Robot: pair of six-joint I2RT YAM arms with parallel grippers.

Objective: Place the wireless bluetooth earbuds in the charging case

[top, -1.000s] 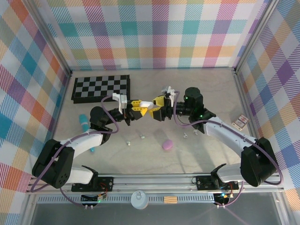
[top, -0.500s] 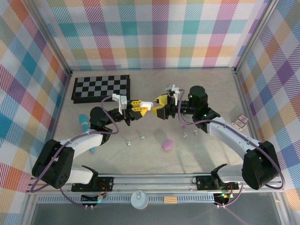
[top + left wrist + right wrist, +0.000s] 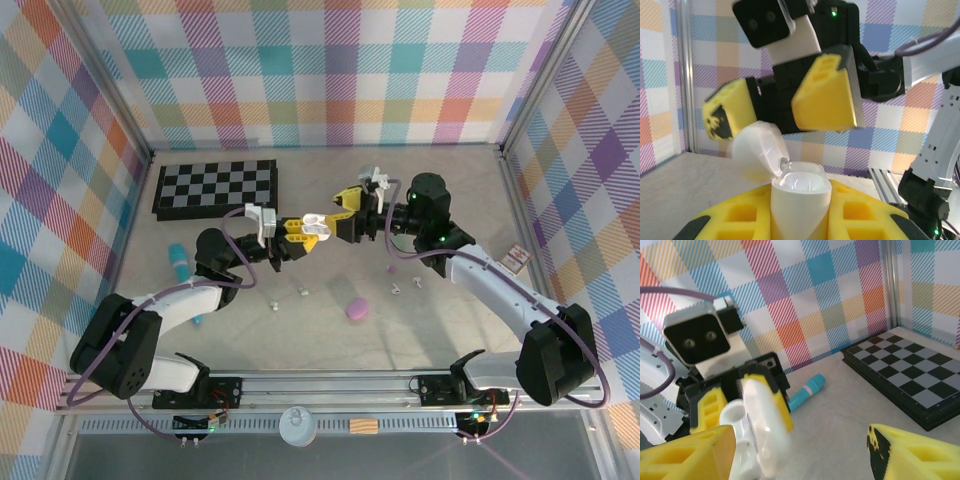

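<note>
The left gripper (image 3: 311, 229) is clamped on the white charging case (image 3: 800, 197) and holds it off the table (image 3: 470, 185), with the lid (image 3: 757, 147) hinged open and the pale cavity facing up in the left wrist view. Just beyond, at 1 o'clock from the case in the top view, the right gripper (image 3: 349, 203) hangs with its yellow fingers (image 3: 826, 95) spread wide and nothing between them. The earbuds (image 3: 302, 292) are not in the case. Tiny pale buds lie on the table at 6 o'clock and at 4 o'clock from it, with a purple case (image 3: 356, 309) between the two groups. I judge two risks. The right fingers are so near the open lid that a sideways move could flip it shut or twist the case in its clamp. A bud that small could also squirt from the pads when pinched.
</note>
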